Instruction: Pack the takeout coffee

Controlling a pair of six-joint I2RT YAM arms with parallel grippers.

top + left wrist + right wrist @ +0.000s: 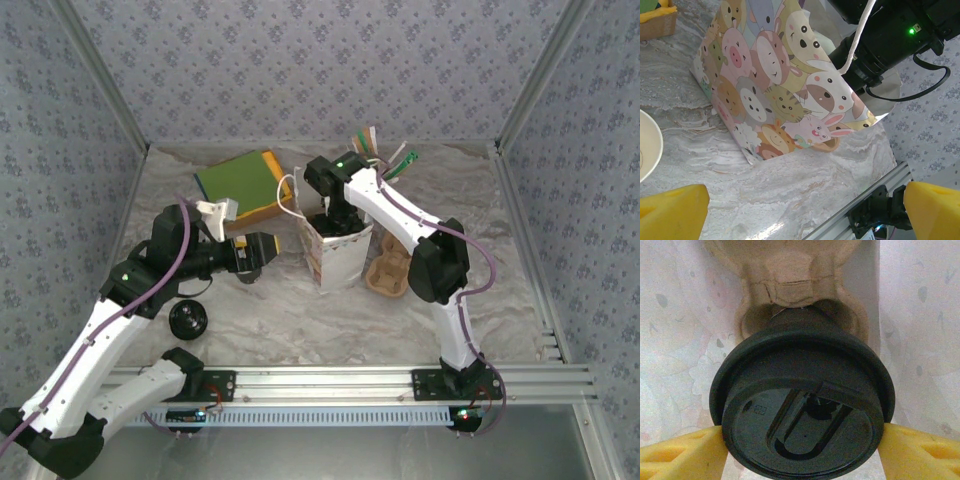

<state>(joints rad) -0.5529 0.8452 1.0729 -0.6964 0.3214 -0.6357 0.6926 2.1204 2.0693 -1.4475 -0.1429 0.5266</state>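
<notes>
Jaws of the right gripper (802, 442) clench the takeout coffee (802, 410) at its lid rim, inside the cartoon-animal gift bag (785, 90). The cup's axis points down at a pulp carrier (790, 285) well. Left gripper (802, 210) released, beside the bag.

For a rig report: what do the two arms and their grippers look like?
The left arm and right arm have white links, black joints, a purple cable and a green light. The left gripper and right gripper have yellow fingers.
</notes>
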